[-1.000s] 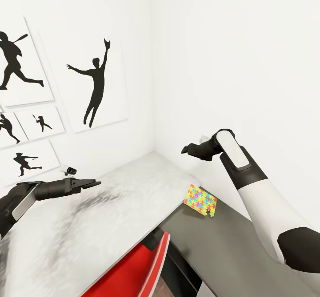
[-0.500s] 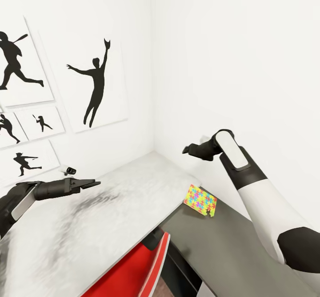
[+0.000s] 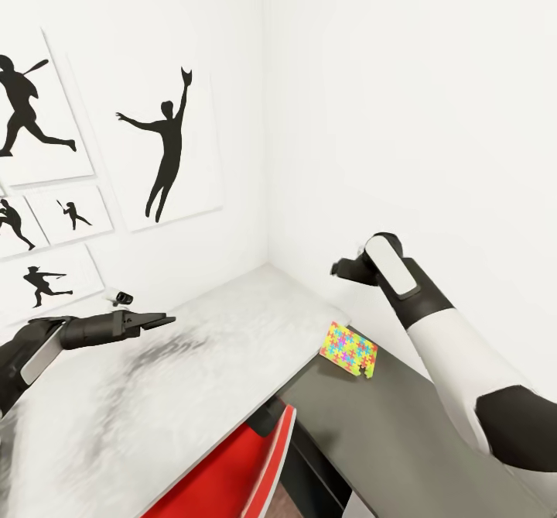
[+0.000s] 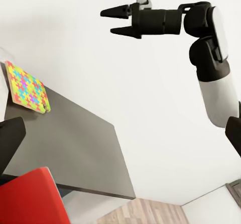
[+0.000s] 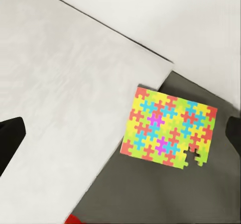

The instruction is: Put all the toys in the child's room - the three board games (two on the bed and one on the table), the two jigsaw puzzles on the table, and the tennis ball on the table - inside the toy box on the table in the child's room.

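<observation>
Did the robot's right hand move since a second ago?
Yes. In the head view the right gripper has shifted toward the right wall, away from the room's corner, while the jigsaw puzzle and the prints stay put.

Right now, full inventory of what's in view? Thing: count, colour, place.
jigsaw puzzle: 1, yellow, red, blue, green and pink, lying flat on the dark grey cabinet top, at its edge beside the pale table; one corner piece sits slightly loose.
table: 1, pale grey-white top, in the room corner under the prints.
cabinet: 1, dark grey top, lower, right of the table.
chair: 1, red, at the table's near edge.
silhouette prints: 5 seen, black on white, left wall.
small object: 1, white and dark, at the table's back edge; too small to identify.
left gripper: black, above the table, empty.
right gripper: black, open, above the puzzle, empty.
</observation>
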Tool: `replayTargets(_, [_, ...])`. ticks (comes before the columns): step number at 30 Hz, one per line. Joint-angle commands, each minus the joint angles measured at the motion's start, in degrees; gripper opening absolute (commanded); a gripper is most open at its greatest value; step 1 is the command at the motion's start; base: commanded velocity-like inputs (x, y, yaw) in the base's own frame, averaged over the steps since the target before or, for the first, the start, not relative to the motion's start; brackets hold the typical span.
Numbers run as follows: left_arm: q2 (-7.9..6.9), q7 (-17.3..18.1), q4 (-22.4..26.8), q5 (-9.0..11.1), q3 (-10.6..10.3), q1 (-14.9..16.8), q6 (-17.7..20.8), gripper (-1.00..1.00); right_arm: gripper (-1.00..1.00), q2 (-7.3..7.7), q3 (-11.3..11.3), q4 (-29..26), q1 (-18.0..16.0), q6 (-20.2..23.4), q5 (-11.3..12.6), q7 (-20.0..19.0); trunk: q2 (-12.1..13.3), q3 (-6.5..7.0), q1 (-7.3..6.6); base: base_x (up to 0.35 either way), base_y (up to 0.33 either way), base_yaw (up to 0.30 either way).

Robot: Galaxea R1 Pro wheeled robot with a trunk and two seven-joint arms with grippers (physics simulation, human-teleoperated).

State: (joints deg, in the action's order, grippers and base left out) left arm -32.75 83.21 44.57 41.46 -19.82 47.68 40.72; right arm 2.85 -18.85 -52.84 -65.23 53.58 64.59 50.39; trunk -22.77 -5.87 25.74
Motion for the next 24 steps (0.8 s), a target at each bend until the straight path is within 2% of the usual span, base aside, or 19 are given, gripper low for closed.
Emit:
replayTargets(1, [-0.07,0.11,-0.01,0.38,-0.31,0.08,0.62,1.0,1.0,-0.01,-0.2,1.33,-0.46,-0.4,-0.29,0.53,-0.14,-0.14,0.04,0.0,0.0,0.0])
replayTargets(3, [-0.05,0.11,-0.01,0.38,-0.31,0.09,0.6,1.0,1.0,-0.35,-0.01,5.11,-1.63,-1.53,-2.4,0.25,-0.14,-0.14,0.04,0.0,0.0,0.0])
replayTargets(8, [0.03,0.05,-0.01,0.3,-0.37,0.11,0.65,1.0,1.0,-0.77,0.43,11.23,-3.53,-3.0,-4.25,-0.76,-0.14,-0.14,0.04,0.0,0.0,0.0])
replayTargets(14, [0.05,-0.03,-0.01,0.15,-0.39,0.1,0.67,1.0,1.0,-0.95,0.1,12.82,-4.02,-3.61,-5.11,-4.2,-0.14,-0.14,0.04,0.0,0.0,0.0])
replayTargets(24, [0.05,-0.07,-0.01,-0.03,-0.45,0.1,0.68,1.0,1.0,-1.0,-0.11,13.01,-4.46,-4.06,-5.33,-5.55,-0.14,-0.14,0.04,0.0,0.0,0.0])
